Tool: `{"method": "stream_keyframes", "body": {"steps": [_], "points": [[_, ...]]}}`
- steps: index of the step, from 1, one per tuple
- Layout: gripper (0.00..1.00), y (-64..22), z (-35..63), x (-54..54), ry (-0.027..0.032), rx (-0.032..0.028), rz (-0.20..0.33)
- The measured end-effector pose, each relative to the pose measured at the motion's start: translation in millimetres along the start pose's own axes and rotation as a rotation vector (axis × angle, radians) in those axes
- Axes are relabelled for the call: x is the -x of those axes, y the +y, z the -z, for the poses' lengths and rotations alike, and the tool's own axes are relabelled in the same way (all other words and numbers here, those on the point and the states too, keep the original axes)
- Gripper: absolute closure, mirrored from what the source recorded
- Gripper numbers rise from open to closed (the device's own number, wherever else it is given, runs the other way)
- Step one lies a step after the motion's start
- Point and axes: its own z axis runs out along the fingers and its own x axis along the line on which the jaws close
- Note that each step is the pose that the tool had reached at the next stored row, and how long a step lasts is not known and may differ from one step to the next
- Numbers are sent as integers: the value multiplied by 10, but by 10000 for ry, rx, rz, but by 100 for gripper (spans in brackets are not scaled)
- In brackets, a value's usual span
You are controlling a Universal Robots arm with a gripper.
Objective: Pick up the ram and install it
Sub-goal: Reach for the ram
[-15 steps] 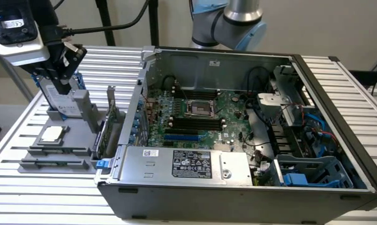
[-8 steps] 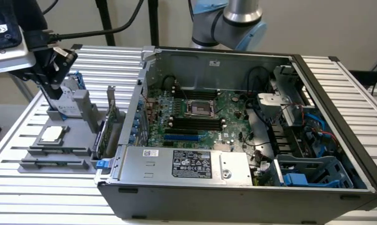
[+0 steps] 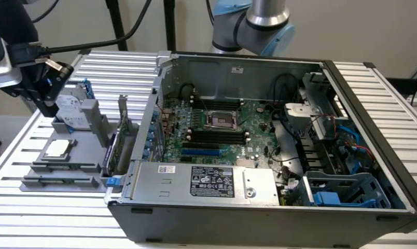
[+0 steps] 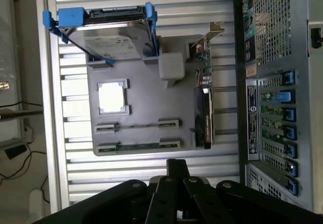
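Observation:
The ram is a thin green stick lying on edge in the outer slot of a grey holder tray. In the exterior view the ram sits in the tray's front slot, at the exterior view's left of the open computer case. My gripper is shut with nothing between its fingers, and it hovers over the tray, a short way from the ram. The exterior view has the gripper high above the front part of the tray. Black memory slots lie on the motherboard inside the case.
The tray also holds a square silver processor chip, a hard drive in a blue bracket and an upright green expansion card. The case's rear wall stands close beside the tray. Cables and a power supply crowd the case.

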Motion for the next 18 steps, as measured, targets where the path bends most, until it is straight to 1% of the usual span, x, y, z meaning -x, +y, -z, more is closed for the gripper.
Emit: {"method": "stream_keyframes", "body": {"steps": [6,11,13,15,18], "points": [[89,-45,-59,-156,37,-5,-2],[89,-68,-111,-334,45,-10,-1],[89,-75,-117,-412,47,-15,3],[89,-76,-117,-433,46,-16,6],[89,-76,-118,-434,46,-15,6]]}}
